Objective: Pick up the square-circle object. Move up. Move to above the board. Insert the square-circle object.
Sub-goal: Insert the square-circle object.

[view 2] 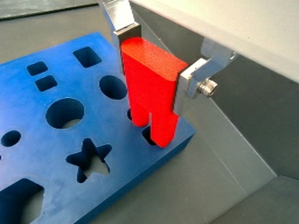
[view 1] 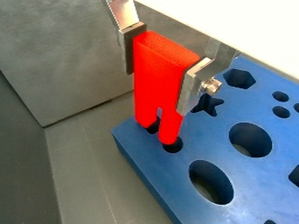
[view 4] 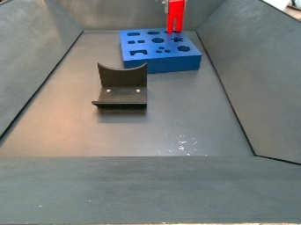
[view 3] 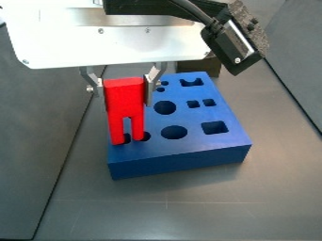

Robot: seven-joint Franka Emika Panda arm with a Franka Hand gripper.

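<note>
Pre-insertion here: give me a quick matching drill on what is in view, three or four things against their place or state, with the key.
1. square-circle object
2. board
3. dark holder
4. gripper

a. blue, lying flat, top full of cut-outs
b. apart from the board, alone on the floor
c. shut on the red piece's upper part, above the board's corner
d. upright, prongs just above corner holes

Pairs: 1-d, 2-a, 3-b, 4-c

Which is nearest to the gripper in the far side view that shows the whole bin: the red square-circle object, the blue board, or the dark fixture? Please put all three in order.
The gripper is above the board's corner.
1. The square-circle object, between the fingers.
2. The board, right under it.
3. The fixture, apart on the floor, toward the camera.
</note>
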